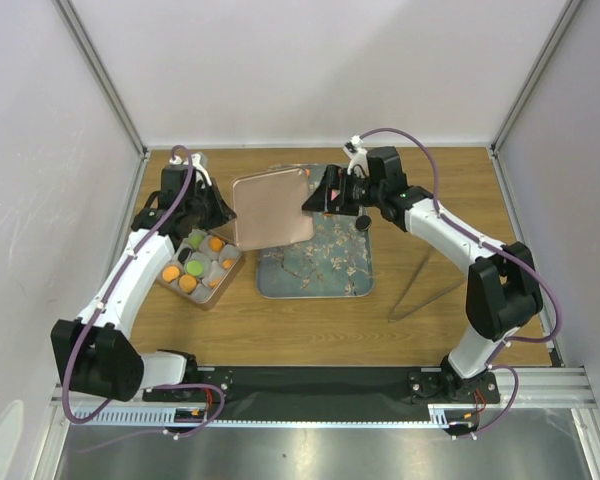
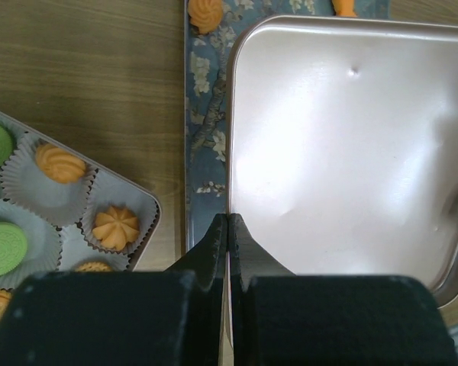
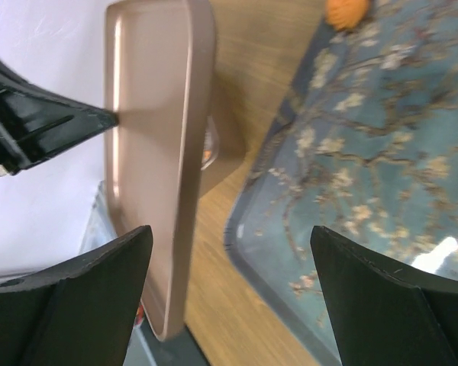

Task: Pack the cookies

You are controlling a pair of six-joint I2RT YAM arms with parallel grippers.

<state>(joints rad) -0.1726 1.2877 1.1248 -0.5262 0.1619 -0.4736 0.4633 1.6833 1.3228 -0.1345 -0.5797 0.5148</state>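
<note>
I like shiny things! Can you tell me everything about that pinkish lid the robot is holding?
The lid is a square with rounded corners, made of smooth, shiny rose-gold metal, with a shallow rim and one tiny dimple. It is held up off the table and tilted, partly above the floral tray. The left gripper has its jaws shut on one edge. The right gripper is at the opposite edge with jaws open; whether it touches the lid is unclear.

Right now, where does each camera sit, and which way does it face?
Top external: above and behind the bases, facing down at the table; both arms show.
Left wrist: on the left arm, facing along the left gripper, shut on the lid.
Right wrist: on the right arm, facing the lid edge-on past the open right gripper.
Shared: all see the lid and floral tray.
</note>
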